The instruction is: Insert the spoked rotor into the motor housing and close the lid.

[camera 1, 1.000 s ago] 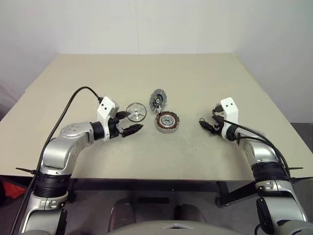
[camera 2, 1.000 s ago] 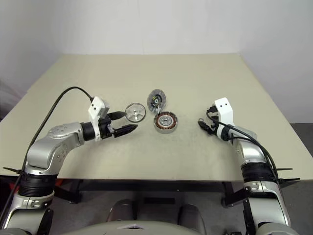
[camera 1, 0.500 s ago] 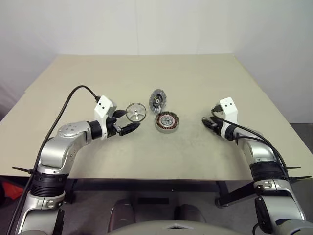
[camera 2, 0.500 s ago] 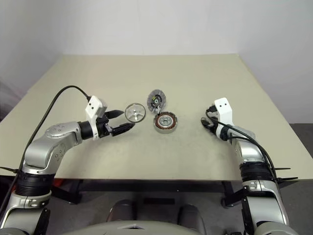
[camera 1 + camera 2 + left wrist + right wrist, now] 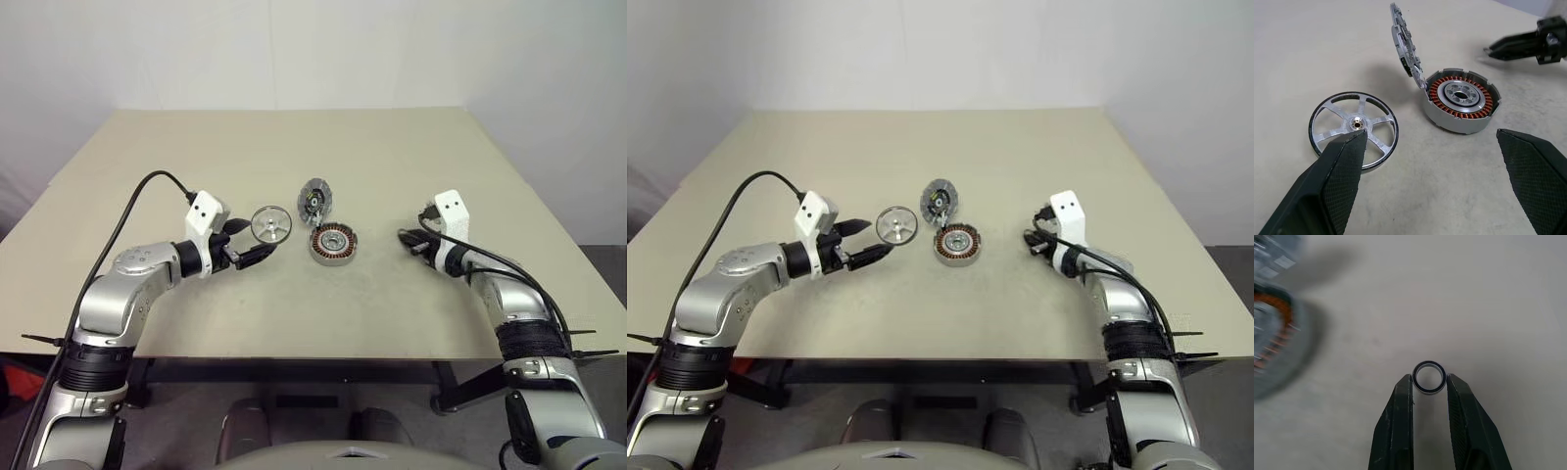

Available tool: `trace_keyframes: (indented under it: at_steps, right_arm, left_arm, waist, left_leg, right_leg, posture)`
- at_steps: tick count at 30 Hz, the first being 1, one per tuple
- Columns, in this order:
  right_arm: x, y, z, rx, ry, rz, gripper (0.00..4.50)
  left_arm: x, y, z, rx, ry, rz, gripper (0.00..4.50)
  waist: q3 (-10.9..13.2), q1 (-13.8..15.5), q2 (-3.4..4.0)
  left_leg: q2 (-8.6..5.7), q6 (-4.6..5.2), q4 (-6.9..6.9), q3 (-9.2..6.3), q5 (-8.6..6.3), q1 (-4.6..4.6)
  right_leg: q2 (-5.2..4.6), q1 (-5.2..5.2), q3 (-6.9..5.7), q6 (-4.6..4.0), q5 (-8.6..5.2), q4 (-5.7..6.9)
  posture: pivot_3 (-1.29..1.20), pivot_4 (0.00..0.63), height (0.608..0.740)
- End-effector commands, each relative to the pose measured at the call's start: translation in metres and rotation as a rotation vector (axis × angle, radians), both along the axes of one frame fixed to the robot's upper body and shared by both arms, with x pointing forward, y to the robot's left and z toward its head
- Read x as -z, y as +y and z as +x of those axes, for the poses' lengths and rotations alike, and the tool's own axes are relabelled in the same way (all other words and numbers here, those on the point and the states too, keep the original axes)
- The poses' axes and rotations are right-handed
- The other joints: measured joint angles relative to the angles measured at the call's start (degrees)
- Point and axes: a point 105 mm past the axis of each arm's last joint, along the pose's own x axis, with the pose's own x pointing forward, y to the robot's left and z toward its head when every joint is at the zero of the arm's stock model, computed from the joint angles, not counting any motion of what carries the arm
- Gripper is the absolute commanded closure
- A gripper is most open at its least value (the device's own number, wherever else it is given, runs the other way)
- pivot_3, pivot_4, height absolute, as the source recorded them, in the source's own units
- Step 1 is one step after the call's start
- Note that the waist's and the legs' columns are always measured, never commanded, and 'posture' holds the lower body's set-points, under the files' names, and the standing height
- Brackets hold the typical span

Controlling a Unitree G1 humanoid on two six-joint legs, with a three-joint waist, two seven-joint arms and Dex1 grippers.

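Leftmost over the plain beige table (image 5: 294, 137), level and reaching toward the middle: the left gripper (image 5: 261, 236), black fingers spread wide and empty. Framing, between those fingertips in the left wrist view, the task's parts, yet touching none of them.

Just beyond that gripper, lying tilted on the table: the small silver spoked rotor with a black outer rim (image 5: 271, 224), six spokes running out from a bright central hub. Close to the nearer finger, apart from the other parts, not yet in place.

Next, near the table's centre: the shallow round grey metal motor housing (image 5: 333, 245), resting flat and uncovered, with a ring of copper-coloured windings around a silver core on show. Joined at its far edge and tipped up nearly on end: the round grey metal lid with dark cut-outs (image 5: 314, 197), standing open behind the housing.

Further right, well apart from the housing across bare tabletop: the right gripper (image 5: 404, 238), pointing in toward the centre and slightly downward. Drawn almost together and pinching, at the very tips, a tiny thin dark-edged metal ring (image 5: 1429, 364). Caught on both sides by the fingers in the right wrist view, ring opening facing the camera, with the housing's copper windings blurred at the frame's edge.
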Motion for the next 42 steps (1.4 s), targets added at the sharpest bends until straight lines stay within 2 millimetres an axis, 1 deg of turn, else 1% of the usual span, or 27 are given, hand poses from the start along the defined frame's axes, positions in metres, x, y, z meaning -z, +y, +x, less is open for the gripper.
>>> trace_keyframes:
  at_steps: [1,3,5,8,10,13,17,21,25,29,33,42]
  right_arm:
    - [-0.031,0.026,0.002,-0.105,-0.091,0.02,3.85]
    - [-0.035,0.04,-0.001,-0.159,-0.096,0.022,3.85]
    - [-0.035,0.05,-0.003,-0.197,-0.089,0.029,3.85]
    - [-0.022,0.069,-0.003,-0.238,-0.058,0.025,3.85]
    - [-0.017,0.077,0.0,-0.244,-0.049,0.022,3.85]
    - [-0.016,0.087,0.005,-0.253,-0.045,0.029,3.85]
    - [-0.012,0.102,0.004,-0.294,-0.035,0.032,3.85]
    - [-0.009,0.105,0.003,-0.296,-0.024,0.032,3.85]
    - [-0.01,0.106,-0.002,-0.306,-0.023,0.034,3.85]
    - [-0.001,0.104,-0.007,-0.297,-0.007,0.005,3.85]
    - [-0.005,0.101,-0.008,-0.293,-0.012,0.002,3.85]
    - [-0.003,0.099,-0.014,-0.295,0.002,-0.014,3.85]
  left_arm:
    - [-0.012,0.002,0.002,0.005,-0.04,-0.009,0.0]
    - [-0.01,0.001,0.0,0.013,-0.03,-0.009,0.0]
    - [-0.008,0.001,-0.002,0.017,-0.024,-0.008,0.0]
    - [-0.006,0.002,-0.002,0.017,-0.019,-0.006,0.0]
    - [-0.005,0.002,-0.002,0.016,-0.018,-0.004,0.0]
    - [-0.005,0.003,-0.003,0.013,-0.017,0.0,0.0]
    - [-0.003,0.006,-0.004,0.004,-0.015,0.007,0.0]
    - [-0.003,0.009,-0.005,-0.006,-0.018,0.018,0.0]
    - [-0.003,0.011,-0.004,-0.012,-0.021,0.023,0.0]
    - [-0.002,0.008,-0.004,-0.004,-0.024,0.028,0.0]
    - [-0.001,0.007,-0.003,-0.002,-0.023,0.029,0.0]
    - [0.0,0.005,-0.003,0.001,-0.023,0.029,0.0]
  waist:
    - [0.0,0.1,0.0]
    - [0.0,0.1,0.0]
    - [0.0,0.1,0.0]
    - [0.0,0.1,0.0]
    - [0.0,0.0,0.0]
    - [0.0,0.0,0.0]
    - [0.0,0.0,-0.01]
    - [0.0,0.1,-0.01]
    - [0.0,0.1,-0.02]
    - [0.0,0.1,-0.02]
    - [0.0,0.1,-0.03]
    - [0.0,0.1,-0.04]
  left_leg:
    - [-0.01,0.0,0.0,0.0,0.0,0.0]
    - [-0.01,0.0,0.01,0.0,0.0,0.0]
    - [-0.01,-0.01,0.01,0.0,0.0,0.01]
    - [0.0,-0.01,0.01,-0.01,0.01,0.01]
    - [0.0,-0.03,0.01,0.0,0.01,0.02]
    - [0.0,-0.04,0.01,0.0,0.03,0.01]
    - [0.0,-0.05,0.01,-0.01,0.03,0.01]
    - [-0.01,-0.06,0.01,-0.01,0.03,0.0]
    - [0.0,-0.09,0.01,-0.02,0.05,0.01]
    - [0.0,-0.1,0.01,-0.02,0.06,0.03]
    - [0.0,-0.14,0.02,-0.02,0.08,0.05]
    - [0.0,-0.19,0.03,-0.03,0.11,0.1]
  right_leg:
    - [-0.01,0.0,0.0,0.0,0.0,0.0]
    - [-0.01,0.01,0.0,0.0,0.0,0.0]
    - [-0.01,0.02,0.0,0.0,0.0,0.01]
    - [-0.01,0.02,0.0,0.0,0.0,0.01]
    - [0.0,0.01,0.0,0.0,0.0,0.03]
    - [0.0,0.0,0.01,0.0,0.0,0.05]
    - [0.0,0.0,0.01,0.0,0.0,0.05]
    - [-0.01,0.0,0.0,0.0,0.0,0.05]
    - [0.0,0.0,0.0,0.0,0.0,0.07]
    - [0.0,0.01,0.0,0.0,0.0,0.09]
    - [0.0,0.01,0.01,0.0,0.0,0.13]
    - [0.0,0.01,0.03,0.0,0.0,0.23]
  posture:
    - [0.0,0.0,0.74]
    - [0.0,0.0,0.74]
    - [0.0,0.0,0.74]
    - [0.0,0.0,0.74]
    - [0.0,0.0,0.74]
    - [0.0,0.0,0.74]
    - [0.0,0.0,0.74]
    - [0.0,0.0,0.74]
    - [0.0,0.0,0.74]
    - [0.0,0.0,0.74]
    - [0.0,0.0,0.74]
    - [0.0,0.0,0.74]
